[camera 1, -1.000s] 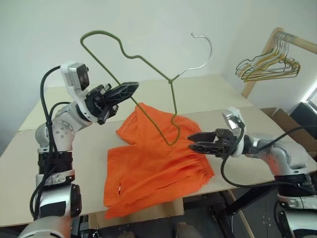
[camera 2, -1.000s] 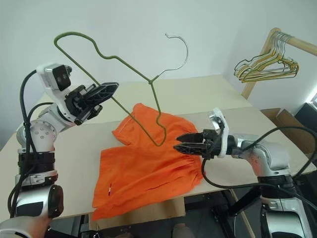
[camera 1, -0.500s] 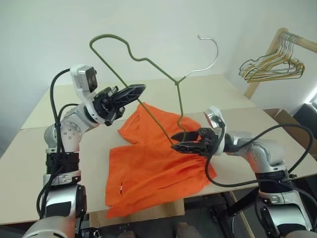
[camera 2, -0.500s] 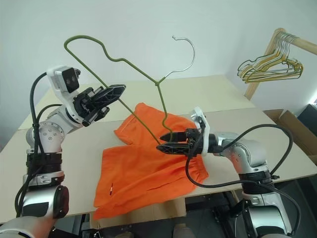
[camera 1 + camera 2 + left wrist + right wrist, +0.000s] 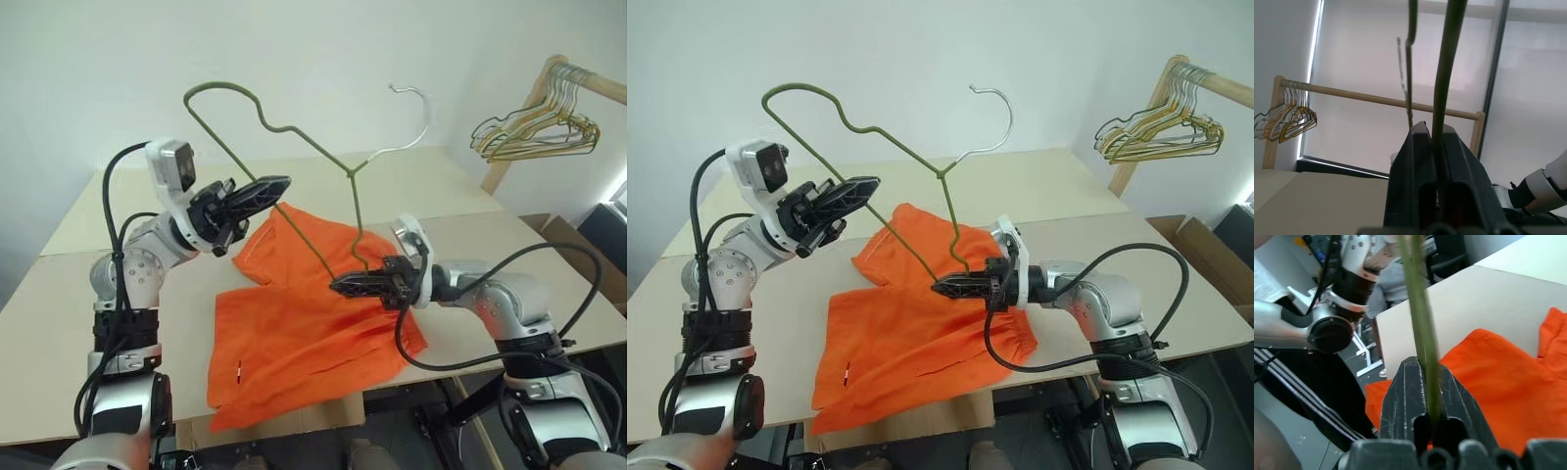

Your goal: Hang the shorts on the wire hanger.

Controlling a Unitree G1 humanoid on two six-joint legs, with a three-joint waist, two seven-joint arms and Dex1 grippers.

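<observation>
Table (image 5: pixel 490 333): we see it big and tan, with the shorts on it.
Shorts (image 5: pixel 304 333): they lie flat and orange on the table, not on the hanger yet.
Wire hanger (image 5: pixel 294 132): we hold it up in the air over the shorts, tilted, hook up high.
Left gripper (image 5: pixel 269 186): pinched tight on one side wire.
Right gripper (image 5: pixel 343 285): pinched tight on the low bent corner.
Trouble: if we pull our two hands apart, we think the thin wire could bend or slip out.
Views: our wrist views show the wire squeezed between the fingers (image 5: pixel 1400 396); our eye views show the bunch of gold hangers (image 5: pixel 534 132) on the rack.
</observation>
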